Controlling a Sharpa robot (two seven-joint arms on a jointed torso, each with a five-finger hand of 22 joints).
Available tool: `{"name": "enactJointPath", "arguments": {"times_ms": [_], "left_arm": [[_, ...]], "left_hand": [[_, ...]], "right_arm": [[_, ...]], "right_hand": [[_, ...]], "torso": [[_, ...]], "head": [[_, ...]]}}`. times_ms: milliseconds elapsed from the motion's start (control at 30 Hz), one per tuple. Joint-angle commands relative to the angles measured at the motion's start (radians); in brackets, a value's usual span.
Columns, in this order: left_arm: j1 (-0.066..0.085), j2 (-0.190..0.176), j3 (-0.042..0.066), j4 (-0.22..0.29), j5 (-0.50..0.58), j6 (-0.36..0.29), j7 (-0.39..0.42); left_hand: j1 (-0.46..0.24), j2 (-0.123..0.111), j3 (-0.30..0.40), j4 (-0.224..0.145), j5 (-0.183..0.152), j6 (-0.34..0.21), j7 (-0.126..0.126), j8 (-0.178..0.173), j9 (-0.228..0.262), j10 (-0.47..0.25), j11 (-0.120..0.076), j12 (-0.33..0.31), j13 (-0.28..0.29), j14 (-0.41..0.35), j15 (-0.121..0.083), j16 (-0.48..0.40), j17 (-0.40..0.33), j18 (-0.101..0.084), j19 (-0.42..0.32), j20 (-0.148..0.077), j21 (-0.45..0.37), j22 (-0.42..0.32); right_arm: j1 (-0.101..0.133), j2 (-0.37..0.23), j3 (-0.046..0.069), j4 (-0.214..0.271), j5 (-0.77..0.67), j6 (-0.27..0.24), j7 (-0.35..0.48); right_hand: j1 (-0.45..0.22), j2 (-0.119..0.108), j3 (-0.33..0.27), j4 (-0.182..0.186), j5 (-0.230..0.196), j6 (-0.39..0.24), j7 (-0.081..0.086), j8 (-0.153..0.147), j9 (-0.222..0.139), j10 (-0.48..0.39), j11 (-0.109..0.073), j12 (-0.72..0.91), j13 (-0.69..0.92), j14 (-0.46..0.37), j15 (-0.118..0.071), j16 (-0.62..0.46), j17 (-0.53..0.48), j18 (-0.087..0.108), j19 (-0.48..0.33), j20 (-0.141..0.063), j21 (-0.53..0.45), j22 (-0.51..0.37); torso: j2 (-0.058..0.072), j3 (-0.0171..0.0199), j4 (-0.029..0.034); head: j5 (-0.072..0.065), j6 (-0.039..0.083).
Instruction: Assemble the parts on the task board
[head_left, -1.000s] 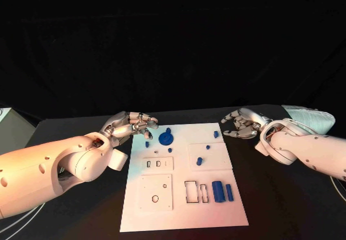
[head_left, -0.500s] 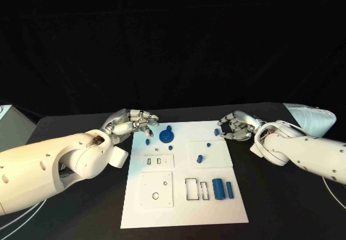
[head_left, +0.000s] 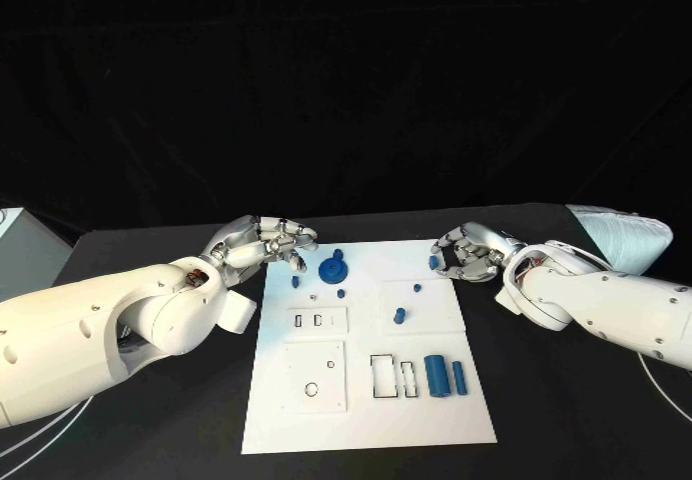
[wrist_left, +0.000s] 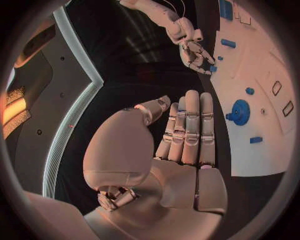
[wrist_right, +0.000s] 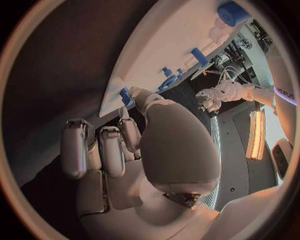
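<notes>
I have both hands at the far corners of the task board (head_left: 368, 400), which lies mid-tabletop (head_left: 577, 420). Left hand (head_left: 267, 245) hovers just off the board's far-left corner, fingers (wrist_left: 190, 125) held straight and together with the thumb apart, gripping nothing. Right hand (head_left: 473, 250) sits at the far-right corner, fingers curled loosely around the small blue peg (head_left: 433, 265) at the board edge; I cannot tell whether it is actually pinched. Blue gear (head_left: 333, 270) sits just inside the far-left corner; two blue cylinders (head_left: 446, 381) lie at the board's near-right.

Risk: the peg is small and at the edge. A poor pinch could flick it onto the tabletop. Fingers dragging could shift the board.
</notes>
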Motion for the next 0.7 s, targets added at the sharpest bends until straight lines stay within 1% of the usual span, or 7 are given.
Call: {"name": "enactJointPath", "arguments": {"times_ms": [33, 167, 367, 500, 700], "left_arm": [[0.0, 0.0, 0.0, 0.002, -0.003, 0.019, 0.012], [0.0, -0.001, 0.0, 0.003, -0.003, 0.019, 0.011], [0.0, -0.002, 0.0, 0.005, -0.004, 0.021, 0.009], [0.0, -0.003, 0.0, 0.005, -0.004, 0.022, 0.008], [0.0, -0.003, 0.0, 0.005, -0.004, 0.023, 0.007]], "left_hand": [[-0.003, -0.006, 0.003, 0.0, 0.001, -0.006, -0.001, -0.003, 0.001, -0.005, 0.001, 0.002, 0.001, -0.006, 0.001, 0.0, 0.002, 0.006, 0.002, 0.008, -0.004, -0.002], [-0.003, -0.006, 0.003, 0.0, 0.001, -0.006, -0.001, -0.003, 0.001, -0.005, 0.001, 0.002, 0.001, -0.006, 0.001, 0.0, 0.002, 0.006, 0.002, 0.008, -0.004, -0.002], [-0.001, -0.006, 0.004, 0.0, 0.001, -0.006, -0.001, -0.003, 0.001, -0.005, 0.001, 0.003, 0.001, -0.006, 0.001, 0.0, 0.002, 0.006, 0.002, 0.008, -0.005, -0.002], [-0.001, -0.006, 0.004, 0.0, 0.001, -0.006, -0.001, -0.003, 0.001, -0.005, 0.001, 0.003, 0.001, -0.006, 0.001, 0.0, 0.002, 0.006, 0.002, 0.008, -0.005, -0.002], [-0.001, -0.006, 0.004, 0.0, 0.001, -0.006, -0.001, -0.003, 0.001, -0.005, 0.001, 0.003, 0.001, -0.006, 0.001, 0.0, 0.002, 0.006, 0.002, 0.008, -0.005, -0.002]], "right_arm": [[-0.001, 0.004, 0.0, -0.004, -0.008, 0.014, -0.005], [-0.003, 0.009, 0.0, -0.007, -0.008, 0.016, -0.007], [-0.006, 0.015, -0.001, -0.009, -0.008, 0.014, -0.009], [-0.007, 0.018, -0.001, -0.01, -0.008, 0.012, -0.01], [-0.007, 0.021, -0.001, -0.012, -0.008, 0.008, -0.012]], "right_hand": [[-0.002, 0.007, 0.009, -0.002, 0.005, 0.015, -0.001, 0.009, 0.002, 0.009, -0.003, 0.006, 0.039, 0.079, 0.001, 0.006, 0.165, -0.005, 0.009, -0.003, 0.008, 0.134], [-0.005, 0.007, 0.013, -0.002, 0.006, 0.022, -0.003, 0.014, 0.004, 0.01, -0.004, 0.007, 0.04, 0.079, 0.0, 0.007, 0.166, -0.005, 0.01, -0.004, 0.009, 0.135], [-0.009, 0.01, 0.018, -0.002, 0.006, 0.028, -0.004, 0.018, 0.004, 0.011, -0.005, 0.008, 0.04, 0.08, -0.002, 0.008, 0.168, -0.005, 0.01, -0.005, 0.01, 0.135], [-0.011, 0.011, 0.02, -0.001, 0.005, 0.029, -0.005, 0.019, 0.004, 0.012, -0.006, 0.009, 0.041, 0.08, -0.002, 0.008, 0.168, -0.006, 0.011, -0.005, 0.01, 0.136], [-0.013, 0.013, 0.022, 0.0, 0.005, 0.03, -0.005, 0.02, 0.004, 0.014, -0.006, 0.011, 0.043, 0.081, -0.002, 0.01, 0.172, -0.006, 0.013, -0.006, 0.013, 0.138]], "torso": [[0.001, 0.0008, -0.0007], [0.001, 0.0016, -0.0016], [0.0, 0.0017, -0.0014], [0.0, 0.0026, -0.001], [0.0, 0.0025, -0.0011]], "head": [[0.001, -0.004], [0.001, -0.005], [0.002, -0.008], [0.003, -0.008], [0.002, -0.006]]}}
